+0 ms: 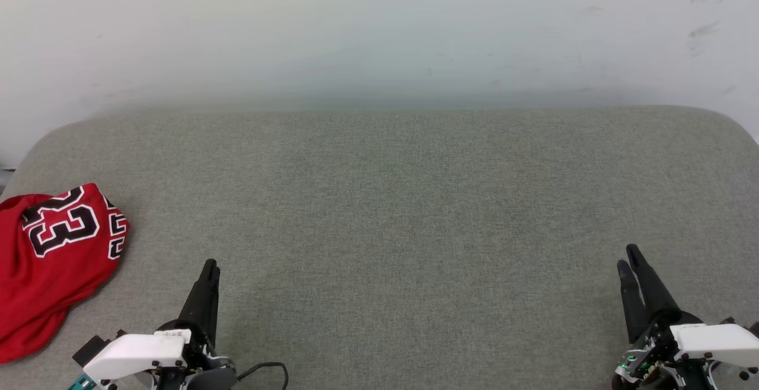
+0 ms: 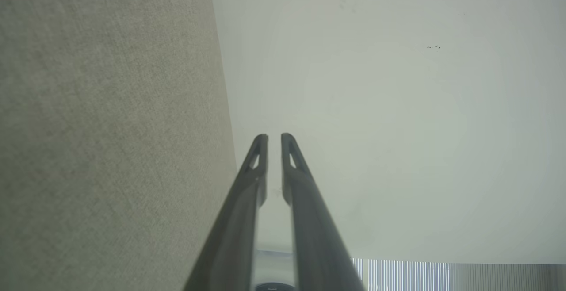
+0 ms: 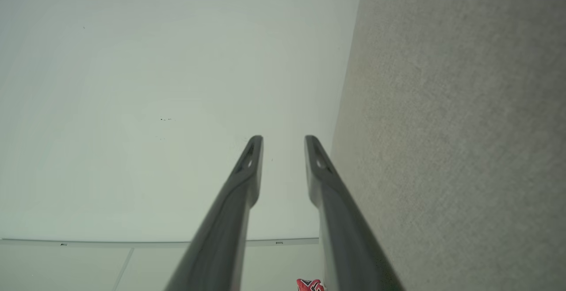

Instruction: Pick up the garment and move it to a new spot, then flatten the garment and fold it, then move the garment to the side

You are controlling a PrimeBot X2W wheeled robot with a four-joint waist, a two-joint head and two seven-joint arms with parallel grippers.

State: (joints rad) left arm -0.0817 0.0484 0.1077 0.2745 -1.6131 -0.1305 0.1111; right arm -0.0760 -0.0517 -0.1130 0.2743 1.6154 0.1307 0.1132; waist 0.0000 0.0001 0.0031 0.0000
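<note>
Head view, garment: the garment (image 1: 53,271) is a red jersey with a black, white-edged "23". It lies in a crumpled heap at the far left edge of the grey fabric surface (image 1: 403,212), and part of it runs out of frame.
Head view, arms: the left gripper (image 1: 209,268) sits low, near the heap on its right side and not touching it. Its fingers point toward the white wall (image 1: 356,34). The right gripper (image 1: 627,258) is at the far lower right, well apart from the cloth.
Left wrist view: the jaws are drawn almost together with only a thin slit between them, and nothing is in it. The surface runs along one side and the wall lies ahead.
Right wrist view: the jaws stand released with a plain gap between them and nothing held. A sliver of red cloth peeks in at the bottom edge.
Step in hand: the very first one, picking the garment up, and from where I stand it looks not yet begun.
Next move: the left arm is the nearer, so I'd expect it to swing over the heap, spread its jaws and pinch a raised fold. The cloth is limp and will sag and trail, so it needs lifting well clear before being carried toward the bare middle.
</note>
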